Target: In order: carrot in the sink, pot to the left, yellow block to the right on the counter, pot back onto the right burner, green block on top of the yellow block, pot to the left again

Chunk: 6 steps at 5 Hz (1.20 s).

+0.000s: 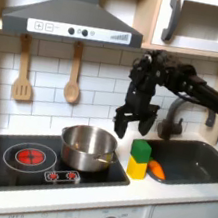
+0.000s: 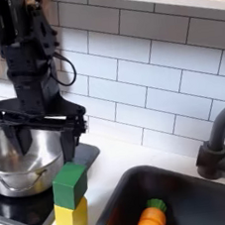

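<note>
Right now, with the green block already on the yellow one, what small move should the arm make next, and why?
Probably lower the open end effector to the pot rim. The green block sits on the yellow block and the carrot lies in the sink, so only the leftward drag remains.
</note>
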Available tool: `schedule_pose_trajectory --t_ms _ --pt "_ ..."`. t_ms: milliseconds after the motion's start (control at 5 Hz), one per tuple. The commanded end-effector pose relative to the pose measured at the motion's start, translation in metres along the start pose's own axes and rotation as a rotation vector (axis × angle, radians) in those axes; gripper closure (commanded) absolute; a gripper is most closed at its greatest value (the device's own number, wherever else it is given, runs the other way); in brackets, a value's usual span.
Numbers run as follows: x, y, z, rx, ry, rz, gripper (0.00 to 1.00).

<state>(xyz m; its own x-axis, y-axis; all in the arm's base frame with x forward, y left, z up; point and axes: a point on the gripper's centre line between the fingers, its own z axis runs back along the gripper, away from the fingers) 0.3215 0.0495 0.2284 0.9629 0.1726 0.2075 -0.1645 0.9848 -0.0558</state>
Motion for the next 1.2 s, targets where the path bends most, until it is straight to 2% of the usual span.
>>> schedule_pose_trajectory --t_ms 0,400,800,1000 --pt "0.011 0.03 -0.016 0.038 0.019 0.048 0.0" --pt "0.031 0.041 -0.03 0.045 0.028 0.046 0.0" --pt "0.035 0.057 -0.047 0.058 0.056 0.071 0.0" --pt "0.035 0.058 -0.056 0.059 0.072 0.063 0.0"
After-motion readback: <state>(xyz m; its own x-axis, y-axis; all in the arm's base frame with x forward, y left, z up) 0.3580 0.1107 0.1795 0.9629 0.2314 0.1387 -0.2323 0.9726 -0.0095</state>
